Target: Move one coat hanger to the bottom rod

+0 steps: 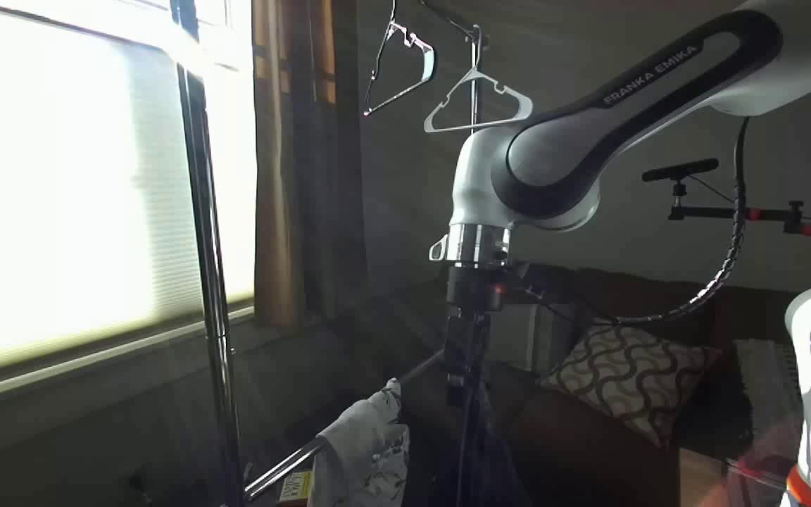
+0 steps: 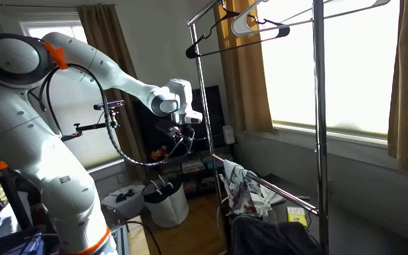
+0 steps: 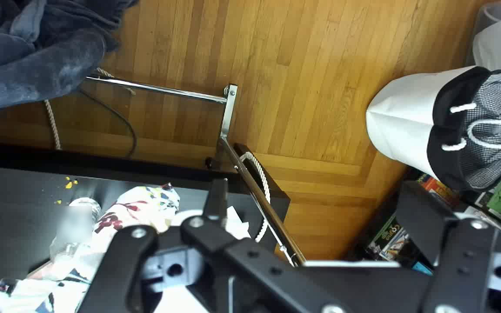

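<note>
- Chrome tubular rack (image 2: 320, 106): its straight metal lower rod (image 2: 282, 192), our goal, bears floral white cloth (image 2: 239, 191).
- White triangular plastic-looking hanger (image 2: 240, 25): up high, hooked, we think, on the top rod (image 2: 205, 11).
- Black two-fingered gripper (image 3: 320, 208): jaws wide, empty, presumably for grasping.

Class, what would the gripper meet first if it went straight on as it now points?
Most likely the wooden floor beneath the open gripper, which points down. Depth is unclear, so it might first brush the chrome rack post nearby.
</note>
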Action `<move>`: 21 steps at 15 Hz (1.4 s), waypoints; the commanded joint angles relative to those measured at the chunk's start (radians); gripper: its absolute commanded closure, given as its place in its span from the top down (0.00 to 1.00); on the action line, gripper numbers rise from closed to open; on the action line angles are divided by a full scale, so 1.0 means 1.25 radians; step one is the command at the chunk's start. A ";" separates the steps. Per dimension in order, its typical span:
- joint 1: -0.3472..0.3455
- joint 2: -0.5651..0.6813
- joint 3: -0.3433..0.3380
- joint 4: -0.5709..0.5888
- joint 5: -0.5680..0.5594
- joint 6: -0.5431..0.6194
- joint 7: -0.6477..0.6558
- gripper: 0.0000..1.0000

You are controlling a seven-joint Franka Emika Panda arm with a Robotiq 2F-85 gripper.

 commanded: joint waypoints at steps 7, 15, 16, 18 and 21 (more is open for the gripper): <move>-0.016 0.000 0.015 0.001 0.005 -0.003 -0.004 1.00; -0.084 -0.309 -0.004 -0.082 -0.023 0.042 0.059 1.00; -0.097 -0.349 -0.003 -0.084 -0.030 0.044 0.073 1.00; -0.121 -0.409 -0.001 -0.082 -0.037 0.055 0.104 1.00; -0.164 -0.466 0.012 -0.076 -0.054 0.089 0.167 1.00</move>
